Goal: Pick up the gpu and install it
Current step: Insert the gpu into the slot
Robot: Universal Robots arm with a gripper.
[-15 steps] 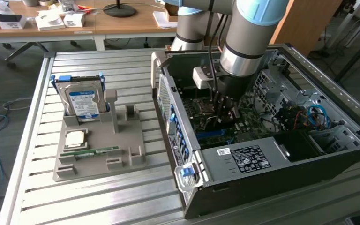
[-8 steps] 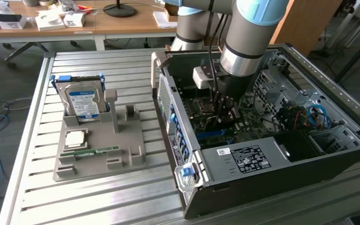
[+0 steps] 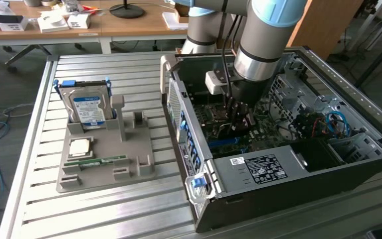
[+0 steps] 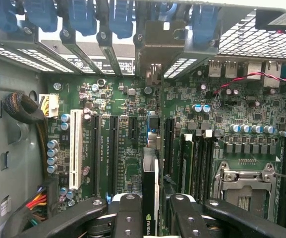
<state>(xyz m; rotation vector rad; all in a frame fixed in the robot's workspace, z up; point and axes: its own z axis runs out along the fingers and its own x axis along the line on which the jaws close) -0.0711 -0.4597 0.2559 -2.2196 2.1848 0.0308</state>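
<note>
The gpu (image 4: pixel 149 178) shows edge-on as a thin dark card with a green logo, standing upright between my fingers (image 4: pixel 128 210). My gripper (image 4: pixel 150 206) is shut on it from both sides. The card sits in line with the blue slot (image 4: pixel 152 130) on the green motherboard (image 4: pixel 217 104), its far end toward the rear slot brackets (image 4: pixel 157 44). Whether it is seated in the slot I cannot tell. In the exterior view my gripper (image 3: pixel 234 119) reaches straight down into the open computer case (image 3: pixel 177 107), over the motherboard.
A white slot (image 4: pixel 76 148) and black slots flank the card, and a CPU socket (image 4: pixel 244 186) lies beside them. Cables (image 4: pixel 21 109) hang by the case wall. On the exterior view's left, a grey holder (image 3: pixel 135 164) carries a hard drive (image 3: pixel 88 107), a chip and a RAM stick (image 3: pixel 95 161).
</note>
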